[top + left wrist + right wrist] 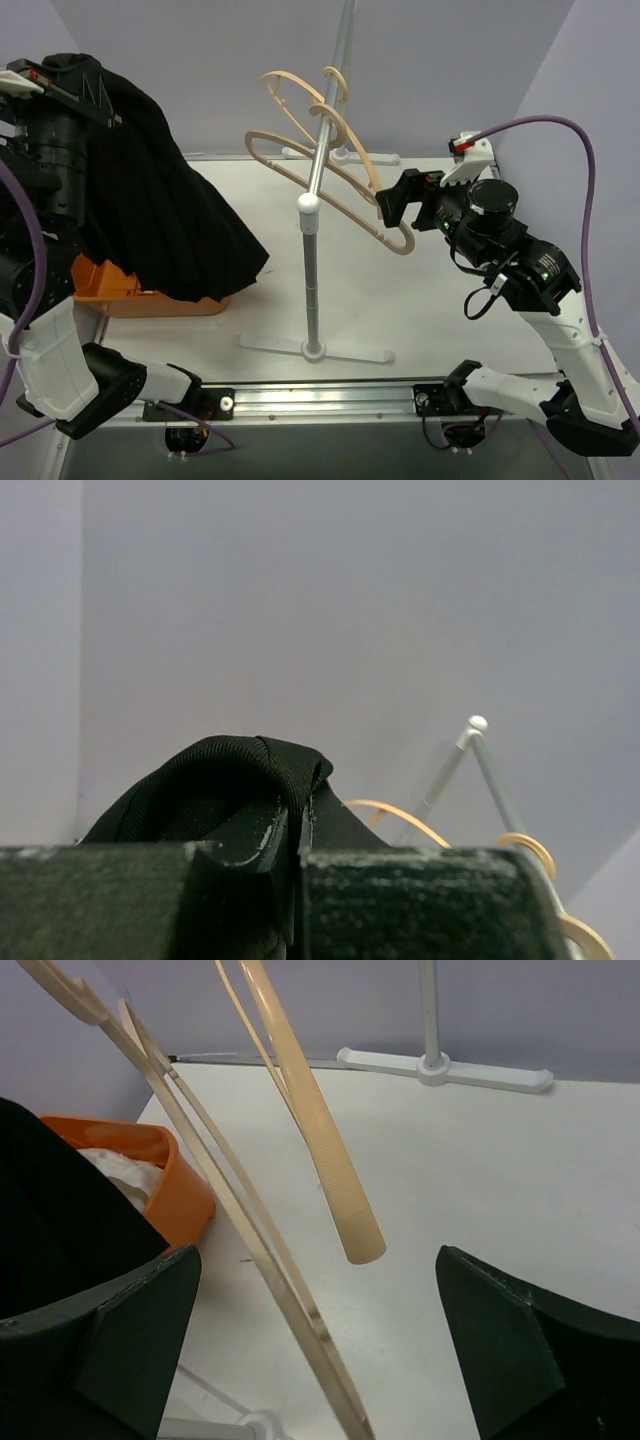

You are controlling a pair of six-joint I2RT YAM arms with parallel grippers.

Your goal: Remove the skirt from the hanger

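The black skirt point(160, 210) hangs from my left gripper point(60, 70) at the upper left, free of the hanger, its hem draped over the orange bin. In the left wrist view the gripper point(295, 830) is shut on a fold of the skirt's band point(230, 770). The bare beige hanger point(330, 190) hangs on the rack's slanted rod. My right gripper point(395, 205) is open at the hanger's right end. In the right wrist view the hanger's arm tip point(330, 1180) and lower bar point(230, 1210) lie between the open jaws of the gripper point(320, 1330), touching neither.
The clothes rack pole point(312, 260) stands mid-table on a white foot point(315, 348). A second beige hanger point(300, 95) hangs higher up the rod. An orange bin point(120, 290) with white cloth sits at the left, seen also in the right wrist view point(170, 1180).
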